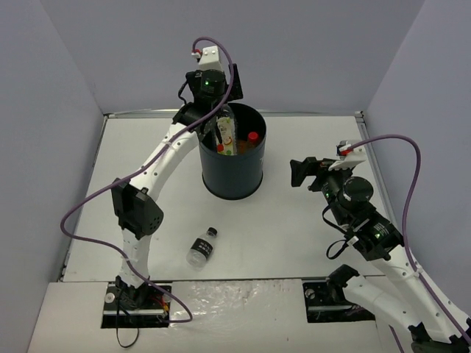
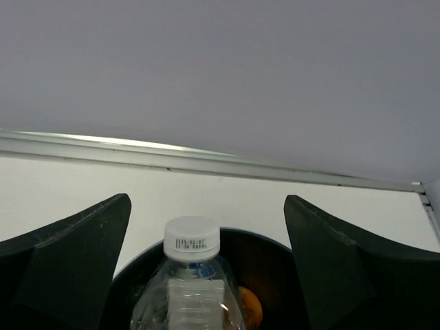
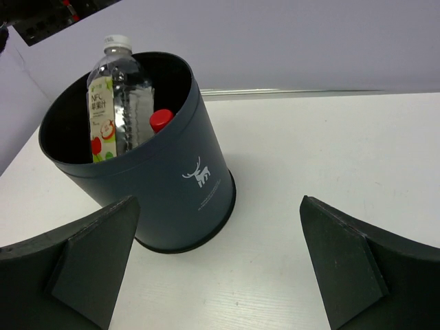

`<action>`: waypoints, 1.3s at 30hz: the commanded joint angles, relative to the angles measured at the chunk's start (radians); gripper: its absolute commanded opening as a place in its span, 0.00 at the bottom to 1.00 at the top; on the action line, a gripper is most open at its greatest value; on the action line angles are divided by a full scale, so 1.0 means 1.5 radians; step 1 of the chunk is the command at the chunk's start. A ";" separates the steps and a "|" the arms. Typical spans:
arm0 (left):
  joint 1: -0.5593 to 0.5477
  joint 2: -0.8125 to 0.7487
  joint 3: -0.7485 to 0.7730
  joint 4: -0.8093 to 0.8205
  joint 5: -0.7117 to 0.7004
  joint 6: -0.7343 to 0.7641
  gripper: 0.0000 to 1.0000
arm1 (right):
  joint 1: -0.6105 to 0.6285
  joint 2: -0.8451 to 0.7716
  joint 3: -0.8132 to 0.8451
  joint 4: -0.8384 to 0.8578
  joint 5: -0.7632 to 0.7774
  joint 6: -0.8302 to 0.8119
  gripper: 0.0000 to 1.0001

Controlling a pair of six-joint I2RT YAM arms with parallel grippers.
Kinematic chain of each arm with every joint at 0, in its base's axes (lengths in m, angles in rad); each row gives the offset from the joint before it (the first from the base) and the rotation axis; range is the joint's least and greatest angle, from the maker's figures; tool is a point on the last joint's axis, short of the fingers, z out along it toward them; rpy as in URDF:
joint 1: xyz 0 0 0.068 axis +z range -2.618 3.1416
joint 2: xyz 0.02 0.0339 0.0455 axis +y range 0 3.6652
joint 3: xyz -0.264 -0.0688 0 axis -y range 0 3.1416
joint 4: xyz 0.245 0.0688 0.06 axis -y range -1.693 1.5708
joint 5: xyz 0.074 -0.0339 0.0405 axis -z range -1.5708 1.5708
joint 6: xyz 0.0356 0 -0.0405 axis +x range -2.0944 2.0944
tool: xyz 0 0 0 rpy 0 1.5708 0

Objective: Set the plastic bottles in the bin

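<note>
Nearest the robot's side, a black-capped bottle lies on the table at the bin's 7 o'clock, not yet binned. Right gripper sits spread, empty, at 3 o'clock. Inside the bin: apple-label bottle, red-capped bottle; left gripper spread above.

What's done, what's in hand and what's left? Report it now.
Done: a white-capped fruit-label bottle stands in the bin beside a red-capped bottle; anything more inside cannot be counted. In hand: nothing. The left gripper hangs open above the white-capped bottle, fingers clear of it; the right gripper is open and empty. Left: one black-capped bottle lying on the table, on the near side of the bin.
</note>
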 commanded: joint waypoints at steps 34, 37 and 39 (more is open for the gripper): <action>0.183 -0.725 -0.734 -0.272 -0.129 -0.119 0.97 | 0.473 0.782 0.224 -0.009 0.178 0.599 1.00; 0.186 -0.719 -0.743 -0.268 -0.127 -0.115 0.97 | 0.473 0.805 0.228 -0.009 0.161 0.612 1.00; 0.192 -0.715 -0.745 -0.267 -0.126 -0.115 0.97 | 0.473 0.812 0.217 -0.009 0.146 0.625 0.94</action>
